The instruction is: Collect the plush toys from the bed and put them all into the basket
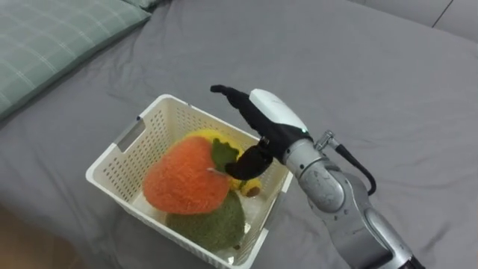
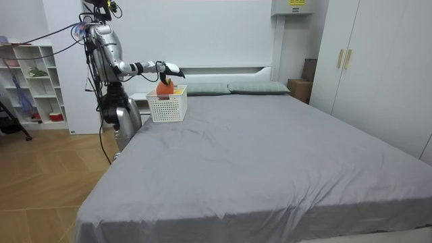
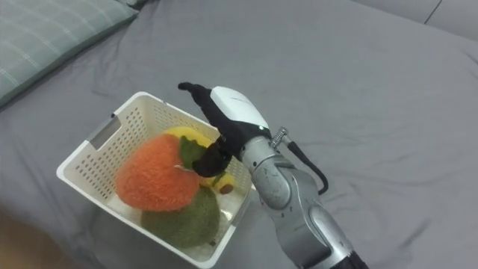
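Your right arm comes in from the lower right of both eye views, and the right hand (image 1: 272, 119) hangs over the right side of the white basket (image 1: 112, 166). Its fingers are stretched out straight toward the far left, above the rim. The thumb is bent down into the basket and lies against the green leaf (image 1: 222, 153) on top of the orange plush toy (image 1: 185, 178). Nothing is clasped in the hand; whether the thumb is pressing the leaf or just brushing it you cannot tell.

From the eye views you get the contents of the basket: the orange toy fills the middle and stands above the rim, a green plush toy (image 1: 210, 223) lies at the near side under it, and a yellow toy (image 1: 211, 137) lies on the far side, partly behind the orange one and the thumb. The basket sits on the grey bed sheet (image 1: 373, 75), with a pale green checked pillow (image 1: 52, 37) at the far left.

From the room view you get the setting: the robot stands upright on the wooden floor (image 2: 47, 182) at the room view's left, by the head end of the bed, arm held out level over the basket. That view shows the basket at the corner of the mattress, near the pillows at the headboard (image 2: 223, 69). A white shelf unit (image 2: 30, 81) stands behind the robot and a wardrobe (image 2: 364, 61) stands at the room view's right.
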`<state>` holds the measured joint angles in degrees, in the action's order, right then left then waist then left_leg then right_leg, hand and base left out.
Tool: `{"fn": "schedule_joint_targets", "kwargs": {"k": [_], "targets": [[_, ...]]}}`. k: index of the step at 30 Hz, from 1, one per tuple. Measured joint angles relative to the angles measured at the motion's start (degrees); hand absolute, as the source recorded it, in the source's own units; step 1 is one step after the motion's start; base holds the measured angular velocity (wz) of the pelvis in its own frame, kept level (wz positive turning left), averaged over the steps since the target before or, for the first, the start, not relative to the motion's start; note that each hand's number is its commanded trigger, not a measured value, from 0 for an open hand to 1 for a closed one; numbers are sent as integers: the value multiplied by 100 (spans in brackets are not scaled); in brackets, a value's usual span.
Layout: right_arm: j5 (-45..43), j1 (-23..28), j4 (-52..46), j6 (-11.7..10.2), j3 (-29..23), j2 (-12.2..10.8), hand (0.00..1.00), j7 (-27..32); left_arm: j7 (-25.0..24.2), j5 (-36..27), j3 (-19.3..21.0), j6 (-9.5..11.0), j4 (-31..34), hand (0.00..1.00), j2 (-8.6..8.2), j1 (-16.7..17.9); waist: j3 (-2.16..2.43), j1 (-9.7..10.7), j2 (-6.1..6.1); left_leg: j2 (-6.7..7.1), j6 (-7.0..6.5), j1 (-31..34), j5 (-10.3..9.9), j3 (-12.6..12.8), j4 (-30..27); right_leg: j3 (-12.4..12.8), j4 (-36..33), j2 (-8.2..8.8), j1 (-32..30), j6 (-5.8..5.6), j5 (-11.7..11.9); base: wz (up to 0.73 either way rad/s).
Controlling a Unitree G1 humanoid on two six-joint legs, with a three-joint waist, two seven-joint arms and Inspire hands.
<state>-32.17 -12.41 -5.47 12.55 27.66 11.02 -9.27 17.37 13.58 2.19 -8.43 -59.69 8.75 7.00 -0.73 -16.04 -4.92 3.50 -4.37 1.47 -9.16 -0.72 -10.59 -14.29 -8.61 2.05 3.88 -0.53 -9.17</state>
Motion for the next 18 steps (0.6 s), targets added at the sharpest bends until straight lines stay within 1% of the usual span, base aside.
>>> {"fn": "schedule_joint_targets", "kwargs": {"k": [2, 7, 11, 14, 17, 18], "targets": [[-1, 4, -28, 0, -4, 3, 0, 0, 0, 23, 0, -1, 0, 0, -5, 31, 0, 25, 4, 0, 0, -5, 0, 2, -6, 6, -1, 0, 3, 0, 0, 0], [-1, 22, -129, 0, -29, 6, 0, 0, 0, 48, 2, -1, 1, 0, -35, 32, 16, 61, 15, -1, -1, -26, 1, 24, -14, 19, -5, 4, 10, 1, 1, -1], [68, 33, -198, -111, -210, 10, 0, 60, 0, 48, 115, 1, 6, 0, -31, 32, 16, 161, 33, -2, -1, -40, 1, 20, -15, 35, -5, 3, 24, 1, 1, -1], [394, 57, -198, -136, -426, 12, 0, 222, 1, -32, 122, 11, 3, 0, -32, 29, 3, 206, 64, -6, -2, -100, 1, 43, 9, 75, -4, -1, 63, 1, 1, -4], [1082, 81, -309, -144, -632, 40, 0, 393, 0, -56, 167, 39, -25, 0, -32, 31, 9, 314, 69, -7, -1, -131, 1, 47, 18, 70, 0, -2, 87, 0, 0, -1], [1330, 124, -412, -177, -726, 46, 0, 497, -1, -58, 189, 65, -55, 0, -35, 30, 7, 338, 80, -9, -1, -161, 1, 70, 23, 89, 0, -3, 93, 1, 1, -9]]}}
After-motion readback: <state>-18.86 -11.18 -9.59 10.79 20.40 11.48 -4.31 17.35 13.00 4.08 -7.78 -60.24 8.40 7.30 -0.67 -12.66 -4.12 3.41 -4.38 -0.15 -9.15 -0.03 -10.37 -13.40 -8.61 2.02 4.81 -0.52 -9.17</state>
